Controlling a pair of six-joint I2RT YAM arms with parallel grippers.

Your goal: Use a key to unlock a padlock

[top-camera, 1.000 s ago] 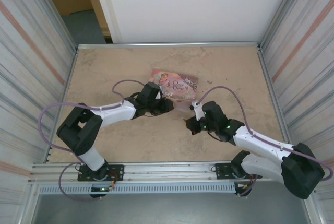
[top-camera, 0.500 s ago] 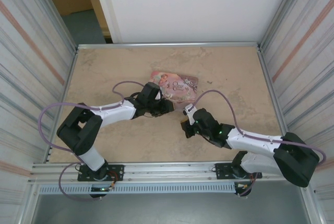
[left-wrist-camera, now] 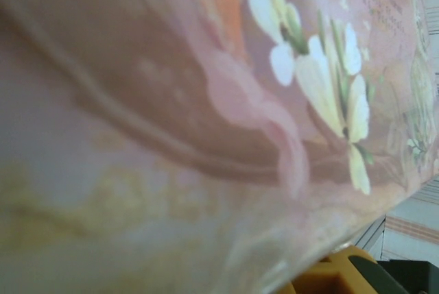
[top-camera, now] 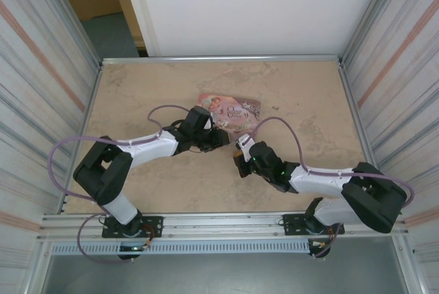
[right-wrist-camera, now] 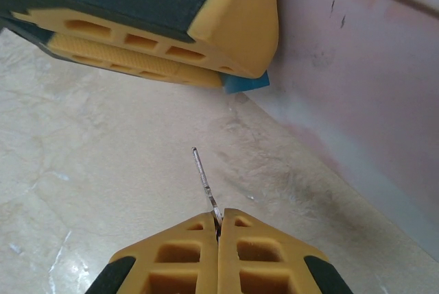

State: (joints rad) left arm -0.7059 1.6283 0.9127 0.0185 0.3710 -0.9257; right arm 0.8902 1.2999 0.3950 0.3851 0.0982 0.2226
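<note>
1. Right gripper [right-wrist-camera: 219, 213]: pressed together on the key [right-wrist-camera: 204, 177], blade leaning toward 11 o'clock above the table [right-wrist-camera: 103, 170].
2. Left gripper [right-wrist-camera: 236, 75]: narrow, pinching the padlock [right-wrist-camera: 248, 83]; blue corner peeking out at 1 o'clock from the blade tip, apart from it.
3. Pink tin [top-camera: 233, 111]: just beside the left gripper, at its 1 o'clock.

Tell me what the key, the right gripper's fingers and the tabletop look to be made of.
The key: thin silvery strip with a glint, likely bare metal. Fingers of the right gripper: matte yellow with moulded hollow cells, probably plastic. The table: beige, veined, slightly glossy; stone or a marble-look laminate, cannot tell which.
</note>
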